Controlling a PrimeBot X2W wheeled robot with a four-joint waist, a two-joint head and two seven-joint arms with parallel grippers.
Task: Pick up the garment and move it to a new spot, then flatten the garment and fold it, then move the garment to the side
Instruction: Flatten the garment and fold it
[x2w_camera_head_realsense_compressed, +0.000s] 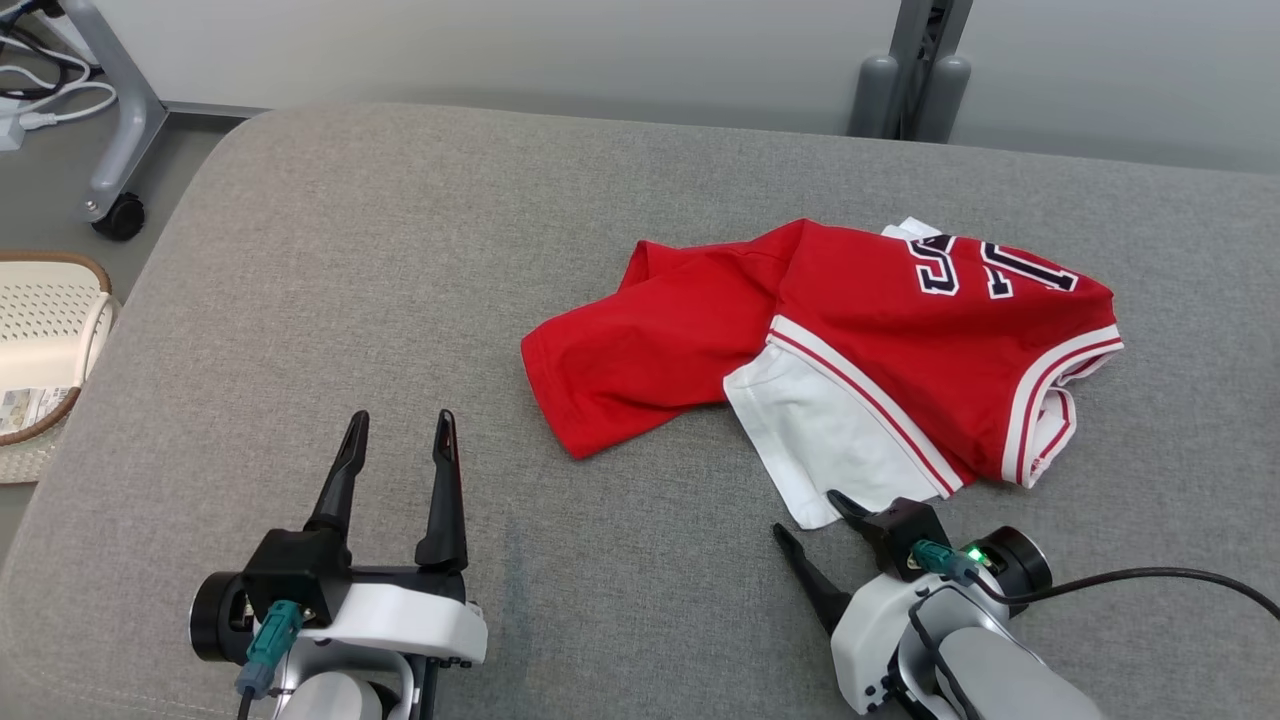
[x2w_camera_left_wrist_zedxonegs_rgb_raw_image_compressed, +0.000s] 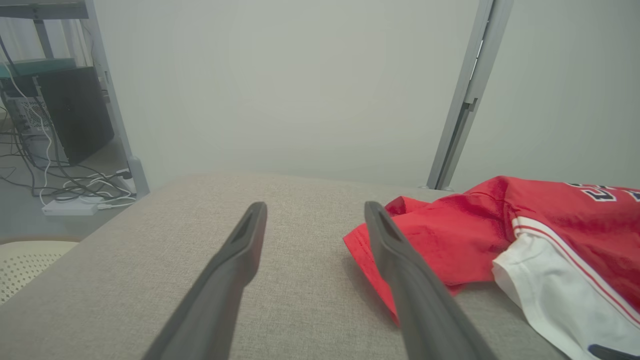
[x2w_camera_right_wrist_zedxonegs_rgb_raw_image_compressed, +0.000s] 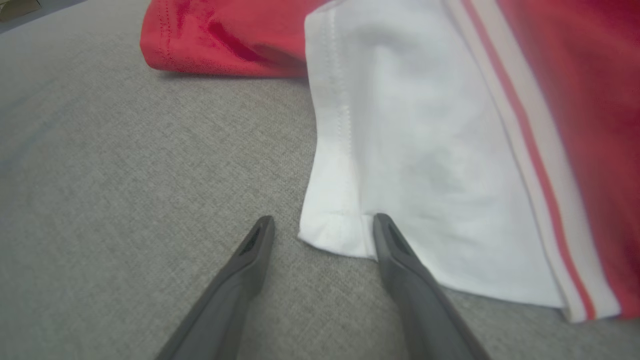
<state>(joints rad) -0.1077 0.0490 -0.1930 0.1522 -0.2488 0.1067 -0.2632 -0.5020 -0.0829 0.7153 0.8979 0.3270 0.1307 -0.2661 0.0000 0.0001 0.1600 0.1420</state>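
Your right gripper (x2w_camera_head_realsense_compressed: 806, 513), jaws spread, sits at the white sleeve corner (x2w_camera_right_wrist_zedxonegs_rgb_raw_image_compressed: 332, 235) of the red jersey (x2w_camera_head_realsense_compressed: 880, 330), which looks soft, light and floppy, so pinch that hemmed corner.

Grey woven upholstered surface (x2w_camera_head_realsense_compressed: 400, 300) with a rounded upper-left corner, spanning most of the frame; 1 crumpled red-and-white garment (x2w_camera_head_realsense_compressed: 880, 330) lies directly on it, right of centre.

Left arm (x2w_camera_head_realsense_compressed: 400, 620) points wide-spread jaws forward; right arm (x2w_camera_head_realsense_compressed: 960, 650) angles its spread jaws leftward.
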